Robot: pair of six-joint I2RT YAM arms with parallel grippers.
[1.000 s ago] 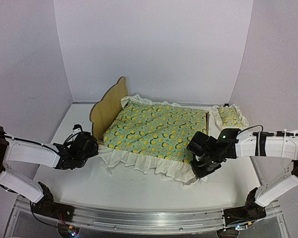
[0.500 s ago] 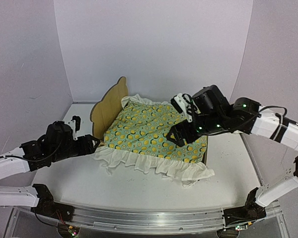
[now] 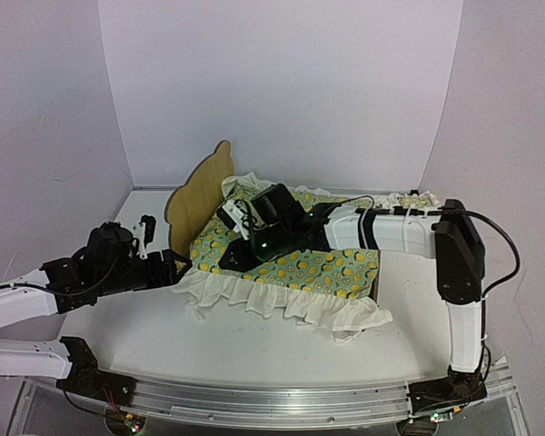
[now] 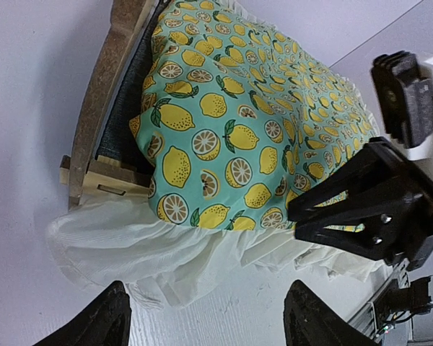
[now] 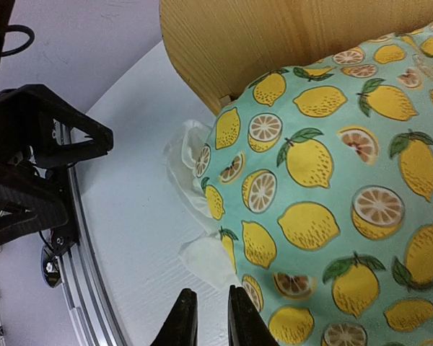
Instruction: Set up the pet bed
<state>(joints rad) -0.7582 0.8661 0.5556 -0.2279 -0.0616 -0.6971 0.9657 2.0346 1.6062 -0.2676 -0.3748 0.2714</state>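
The pet bed stands mid-table, its curved plywood headboard (image 3: pixel 198 195) at the left. The lemon-print blanket (image 3: pixel 295 250) covers it, and the white ruffle (image 3: pixel 282 304) spills over the near side. In the left wrist view the headboard (image 4: pixel 105 86) and a strip of dark mattress pad (image 4: pixel 126 108) show beside the blanket (image 4: pixel 231 122). My left gripper (image 3: pixel 171 267) is open and empty, above the table just left of the bed's near corner (image 4: pixel 209 321). My right gripper (image 3: pixel 240 253) reaches across the bed to that same corner. Its jaws stand almost together with nothing between them (image 5: pixel 206 321), just above the ruffle edge (image 5: pixel 206 259).
The small pillow's ruffle (image 3: pixel 413 196) peeks out behind the right arm at the back right. White walls enclose the table on three sides. The left gripper's black body (image 5: pixel 36 158) is close to the right gripper. The metal rail (image 3: pixel 254 400) runs along the near edge.
My right arm swung from the bed's right end over the blanket to the near corner by the headboard. My left arm rose and edged toward that corner.
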